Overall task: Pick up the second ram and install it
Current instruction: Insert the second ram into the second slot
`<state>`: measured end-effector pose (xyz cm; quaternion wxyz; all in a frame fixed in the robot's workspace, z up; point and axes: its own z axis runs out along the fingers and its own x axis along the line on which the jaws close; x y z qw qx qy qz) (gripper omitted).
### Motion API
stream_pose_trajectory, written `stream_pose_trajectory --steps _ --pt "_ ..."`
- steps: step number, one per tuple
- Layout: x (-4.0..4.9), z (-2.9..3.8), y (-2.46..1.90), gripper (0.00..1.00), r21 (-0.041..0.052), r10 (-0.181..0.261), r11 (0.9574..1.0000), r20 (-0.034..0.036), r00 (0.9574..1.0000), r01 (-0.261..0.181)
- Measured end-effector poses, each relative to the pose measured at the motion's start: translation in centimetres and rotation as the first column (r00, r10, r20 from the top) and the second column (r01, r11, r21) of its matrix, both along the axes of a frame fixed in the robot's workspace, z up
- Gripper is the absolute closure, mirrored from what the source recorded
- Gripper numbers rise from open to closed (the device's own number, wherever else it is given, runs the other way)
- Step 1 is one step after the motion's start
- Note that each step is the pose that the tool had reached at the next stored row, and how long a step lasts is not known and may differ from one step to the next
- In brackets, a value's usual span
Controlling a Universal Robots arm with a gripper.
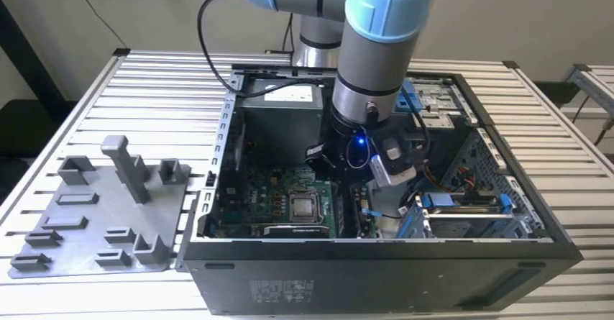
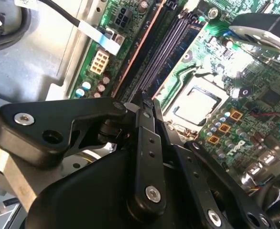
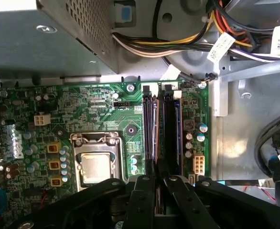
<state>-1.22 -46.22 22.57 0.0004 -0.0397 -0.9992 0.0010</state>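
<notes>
The black two-finger gripper [image 3: 160,185] is clenched on the second ram [image 3: 160,143], a long, thin, dark memory stick, held edge-down and parallel to the long black plastic slots [image 3: 168,124] of the green motherboard [image 3: 106,105]; this alignment should let its contact edge meet a slot squarely

Green motherboard [image 3: 106,109], black pincer [image 3: 159,180], grey fixture plate [image 1: 96,219], grey and light-blue arm [image 1: 374,61], white ribbed surface [image 1: 154,90], black case [image 1: 384,280]
</notes>
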Motion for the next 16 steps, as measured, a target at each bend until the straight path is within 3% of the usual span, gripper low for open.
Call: stream_pose_trajectory --steps 16 --pt "0.09 -0.18 0.00 0.86 -0.0001 0.000 1.0000 0.0003 1.0000 0.000"
